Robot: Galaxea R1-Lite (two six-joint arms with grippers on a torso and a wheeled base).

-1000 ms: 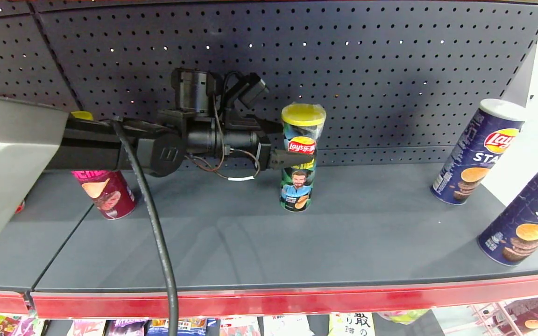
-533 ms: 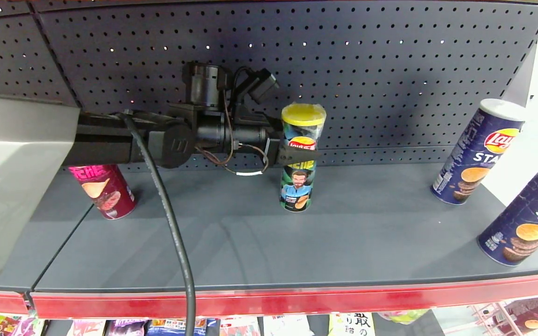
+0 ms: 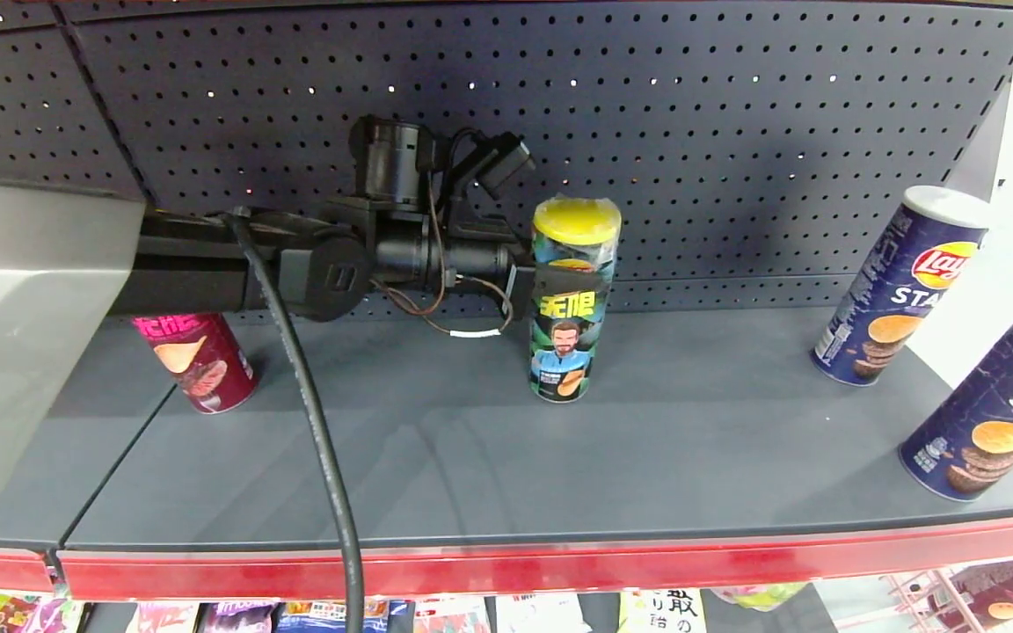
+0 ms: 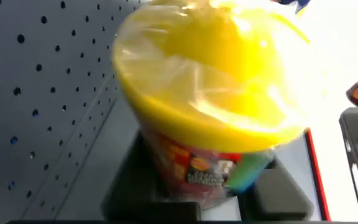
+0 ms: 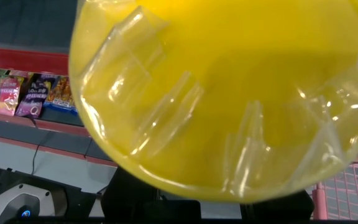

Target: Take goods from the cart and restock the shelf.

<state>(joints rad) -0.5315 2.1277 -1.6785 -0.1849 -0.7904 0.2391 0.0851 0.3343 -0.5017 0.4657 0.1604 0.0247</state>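
A green chip can with a yellow lid point(image 3: 566, 343) stands on the grey shelf point(image 3: 471, 457) near the pegboard back. My left gripper point(image 3: 570, 286) comes in from the left and is shut on its upper half, one dark finger across the label. The left wrist view looks down on this can point(image 4: 210, 87) between my left gripper's point(image 4: 210, 199) black fingers point(image 4: 278, 193). In the right wrist view another yellow, film-wrapped lid point(image 5: 229, 93) sits very close, and my right gripper point(image 5: 210, 208) is shut on that can, its body hidden below the lid.
A maroon can point(image 3: 199, 360) stands at the left behind my arm. Two dark blue cans point(image 3: 898, 286) point(image 3: 990, 404) stand at the right end. The shelf has a red front edge point(image 3: 506, 567), with snack packs on the level below.
My left arm slid right and its fingers closed around the green can. The can's top nudged slightly to the right.
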